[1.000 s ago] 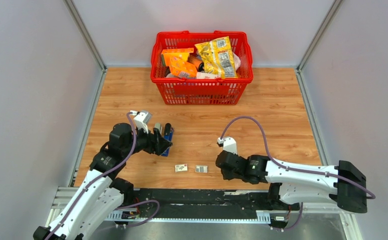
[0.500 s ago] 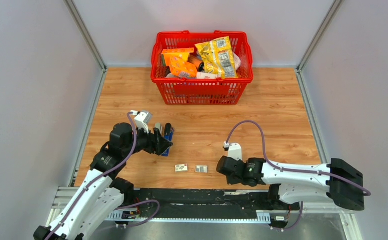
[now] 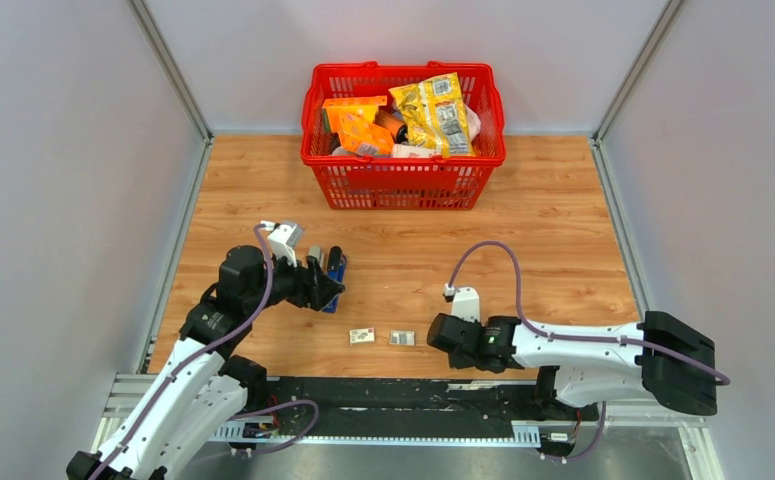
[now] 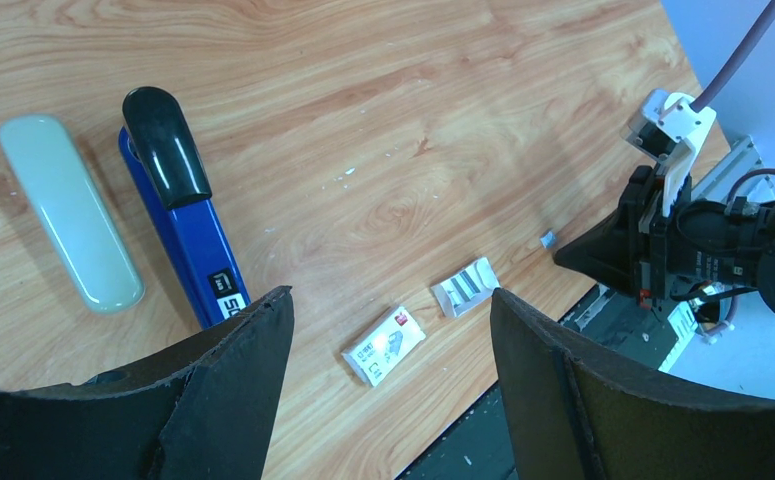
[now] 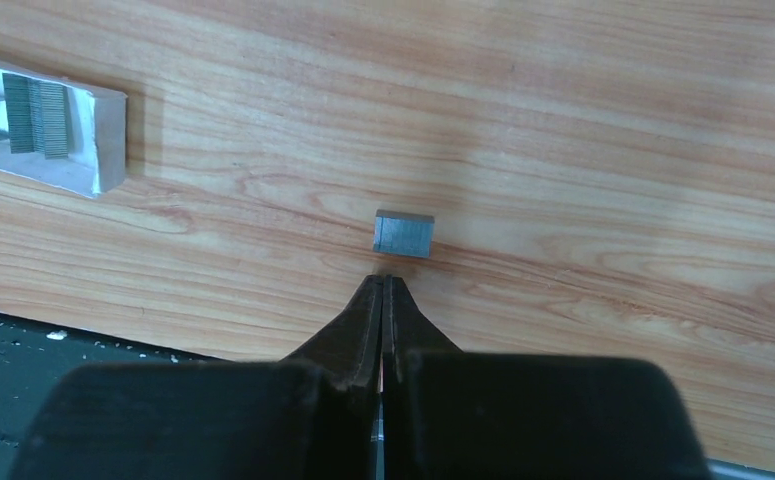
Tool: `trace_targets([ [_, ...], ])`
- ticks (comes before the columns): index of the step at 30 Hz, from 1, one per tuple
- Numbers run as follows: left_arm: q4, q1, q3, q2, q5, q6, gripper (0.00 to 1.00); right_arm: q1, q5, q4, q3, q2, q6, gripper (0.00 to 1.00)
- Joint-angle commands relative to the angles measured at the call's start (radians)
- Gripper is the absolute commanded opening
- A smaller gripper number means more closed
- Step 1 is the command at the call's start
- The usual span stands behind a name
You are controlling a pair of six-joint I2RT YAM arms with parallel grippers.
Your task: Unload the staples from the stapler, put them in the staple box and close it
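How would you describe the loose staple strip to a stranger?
On the wooden table, find the shut right tool near the front edge. Just past its tips lies a grey staple strip, loose, unlike those in the white packet.

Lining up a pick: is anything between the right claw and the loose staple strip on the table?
Nothing visible. The right claw, shut, points at the staple strip with only bare table between tip and strip. The open white packet lies well off to one side.
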Motion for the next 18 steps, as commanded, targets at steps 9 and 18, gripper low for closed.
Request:
trace_targets([
  [9,0.034,0.004,0.001,0.0,0.017,0.006,0.79,0.002,0.093,0.047,0.018,0.041,0.049,0.0],
  [18,0.031,0.004,0.003,0.002,0.016,0.005,0.79,-0.038,0.131,0.053,0.024,0.057,0.042,0.0],
])
